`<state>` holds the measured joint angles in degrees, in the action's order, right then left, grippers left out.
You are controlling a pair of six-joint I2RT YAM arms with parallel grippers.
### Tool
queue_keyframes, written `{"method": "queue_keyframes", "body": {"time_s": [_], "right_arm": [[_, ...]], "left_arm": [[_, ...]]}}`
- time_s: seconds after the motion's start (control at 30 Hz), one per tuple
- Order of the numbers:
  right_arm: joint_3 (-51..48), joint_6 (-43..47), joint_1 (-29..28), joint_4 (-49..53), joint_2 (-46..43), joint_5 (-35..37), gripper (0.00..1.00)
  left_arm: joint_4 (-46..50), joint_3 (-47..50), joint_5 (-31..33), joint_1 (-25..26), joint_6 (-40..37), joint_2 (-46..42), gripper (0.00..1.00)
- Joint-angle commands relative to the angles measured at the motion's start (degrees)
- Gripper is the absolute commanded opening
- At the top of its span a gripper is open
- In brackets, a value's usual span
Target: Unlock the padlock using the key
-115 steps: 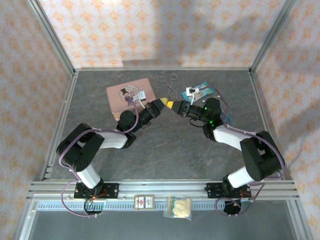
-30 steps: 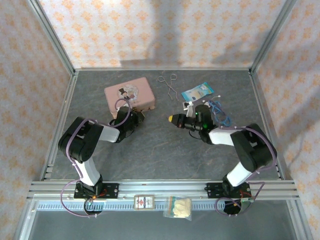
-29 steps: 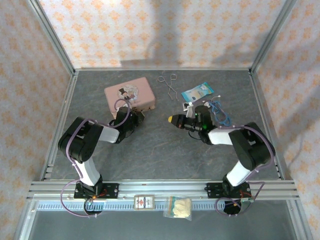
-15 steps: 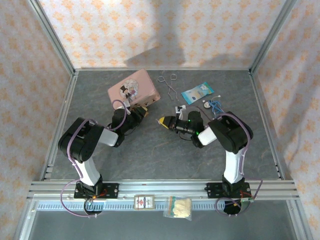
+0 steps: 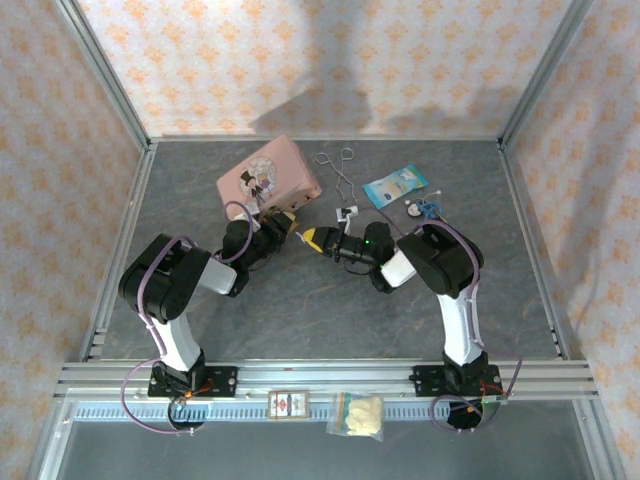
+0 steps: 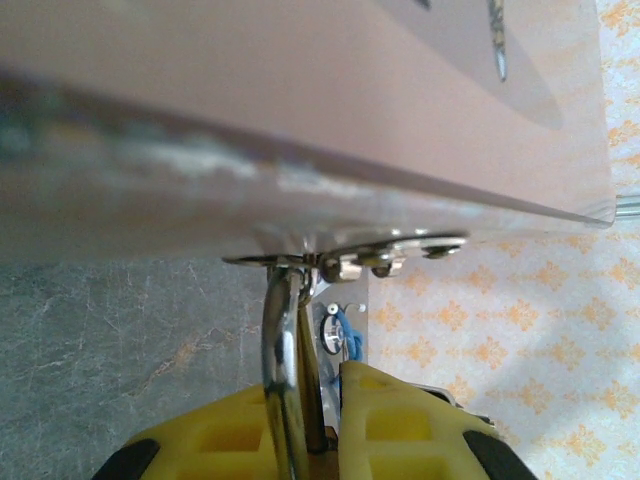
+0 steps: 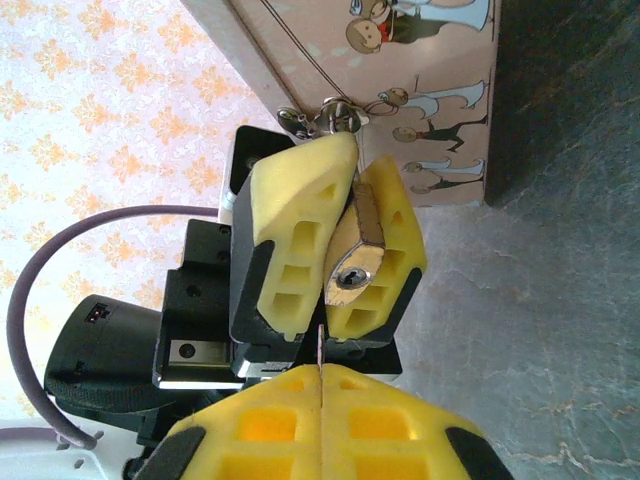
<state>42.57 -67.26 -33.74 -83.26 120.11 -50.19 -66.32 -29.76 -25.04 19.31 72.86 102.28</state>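
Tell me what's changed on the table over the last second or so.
The right gripper, shut on the key, slid left across the table until it faces the left gripper, and its elbow swung inward. The pink tin turned and shifted slightly away from the arms. The left gripper stayed at the tin's front edge, shut on the padlock. The blue packet stayed put.

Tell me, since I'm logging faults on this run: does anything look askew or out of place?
The pink picture tin sits skewed to the edges of the grey table, its clasp side facing the left gripper, which clamps the tiny brass-coloured padlock hanging there. The right gripper pinches a thin key. Nothing looks spilled or damaged.
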Motion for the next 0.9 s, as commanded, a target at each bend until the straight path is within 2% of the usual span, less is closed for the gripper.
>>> {"method": "queue_keyframes", "body": {"time_s": [0.0, 0.87], "right_arm": [[1.49, -1.86, -0.46, -6.18, 1.50, -0.09, 0.00], [-0.03, -2.97, 1.03, -6.82, 2.28, 2.03, 0.00]], "left_arm": [[-6.03, -0.30, -0.89, 0.98, 1.93, 0.52, 0.00], [-6.62, -0.39, -0.55, 1.49, 2.55, 0.41, 0.00]]}}
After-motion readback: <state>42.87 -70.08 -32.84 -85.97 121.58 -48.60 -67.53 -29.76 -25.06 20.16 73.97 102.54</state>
